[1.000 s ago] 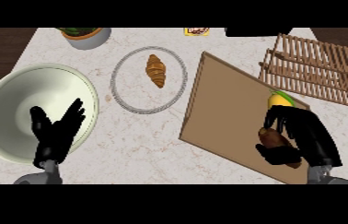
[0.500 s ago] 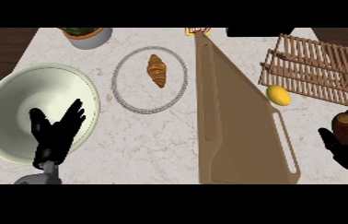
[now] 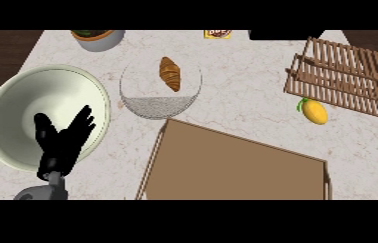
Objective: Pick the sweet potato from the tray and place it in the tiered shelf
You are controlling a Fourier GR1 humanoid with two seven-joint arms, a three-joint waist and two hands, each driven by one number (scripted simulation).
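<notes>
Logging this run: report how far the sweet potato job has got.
Done: the right hand has picked the sweet potato up off the tray; the tiered shelf shows no sweet potato. In hand: the sweet potato, last seen in the right hand; the left hand rests open over the bowl, the right hand is out of view. Left: no sweet potato shows on the tray, so only shelving remains.

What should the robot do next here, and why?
Probably bring the right hand, last seen with the sweet potato, to the tiered shelf and place it there. No sweet potato shows on the tray or in the tiered shelf, and the right hand is out of view. The left hand rests open over the bowl, far from the shelf.
</notes>
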